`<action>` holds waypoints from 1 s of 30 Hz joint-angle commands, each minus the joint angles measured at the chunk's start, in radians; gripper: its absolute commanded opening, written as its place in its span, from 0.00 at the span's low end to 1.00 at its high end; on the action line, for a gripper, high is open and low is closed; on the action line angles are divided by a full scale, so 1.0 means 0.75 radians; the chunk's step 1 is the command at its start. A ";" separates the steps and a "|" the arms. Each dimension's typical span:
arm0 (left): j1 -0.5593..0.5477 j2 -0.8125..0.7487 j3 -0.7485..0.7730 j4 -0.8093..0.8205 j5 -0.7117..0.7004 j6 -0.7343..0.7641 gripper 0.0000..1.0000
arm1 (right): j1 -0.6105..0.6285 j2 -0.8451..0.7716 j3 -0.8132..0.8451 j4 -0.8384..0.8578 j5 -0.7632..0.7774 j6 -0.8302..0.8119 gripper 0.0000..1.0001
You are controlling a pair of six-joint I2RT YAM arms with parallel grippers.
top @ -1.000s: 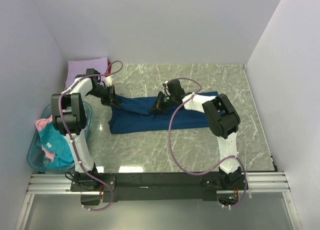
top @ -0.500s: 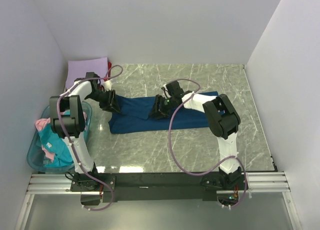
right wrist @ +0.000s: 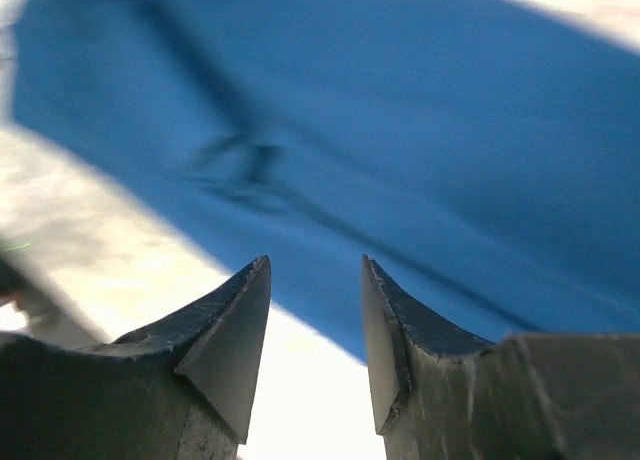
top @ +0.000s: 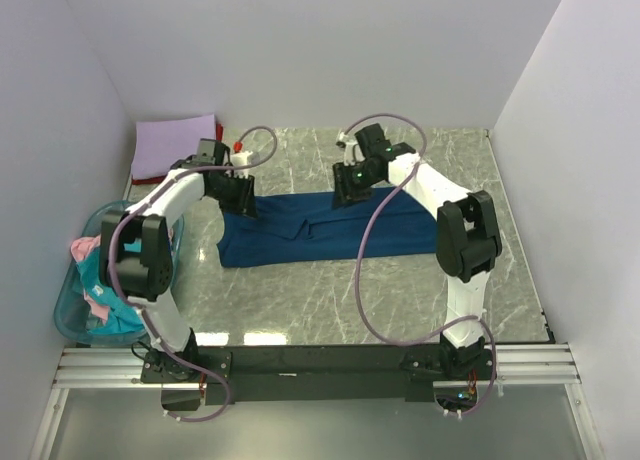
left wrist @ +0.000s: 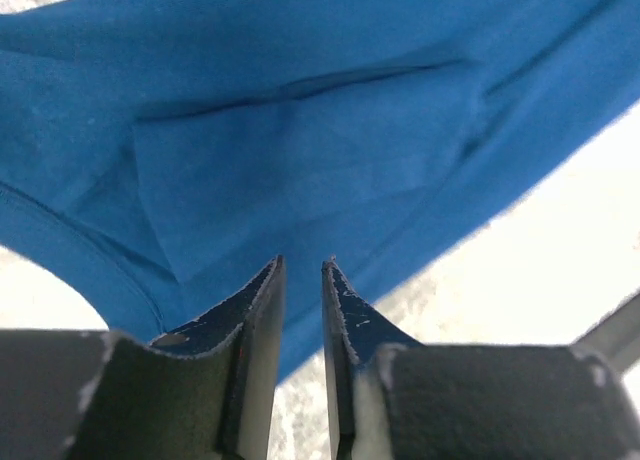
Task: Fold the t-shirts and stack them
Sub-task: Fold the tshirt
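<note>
Pincers parted and empty: left gripper (top: 241, 198) and right gripper (top: 345, 187) hang over the far edge of the dark blue t-shirt (top: 320, 230), flat on the table (top: 400, 290). Limp, light cloth, likely; pinch its corners.

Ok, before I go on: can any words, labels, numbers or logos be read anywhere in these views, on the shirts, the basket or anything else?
None can be read.
The dark blue t-shirt shows only plain cloth in all three views, with no print facing up.
The lavender t-shirt is plain.
The blue basket and the clothes in it show no marking that can be made out at this size.
</note>
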 commanded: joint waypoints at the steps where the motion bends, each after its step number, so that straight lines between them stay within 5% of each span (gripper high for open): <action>1: -0.031 0.079 0.038 0.081 -0.111 -0.049 0.26 | -0.084 0.063 0.100 -0.232 0.268 -0.268 0.48; 9: -0.048 0.173 0.044 0.103 -0.183 -0.117 0.16 | -0.208 0.147 0.125 -0.246 0.523 -0.460 0.42; 17: 0.158 0.104 0.173 0.063 -0.077 -0.082 0.42 | -0.309 0.124 0.149 -0.193 0.531 -0.555 0.41; 30: 0.257 0.355 0.416 0.034 0.021 -0.188 0.53 | -0.491 0.206 0.313 -0.171 0.490 -0.822 0.58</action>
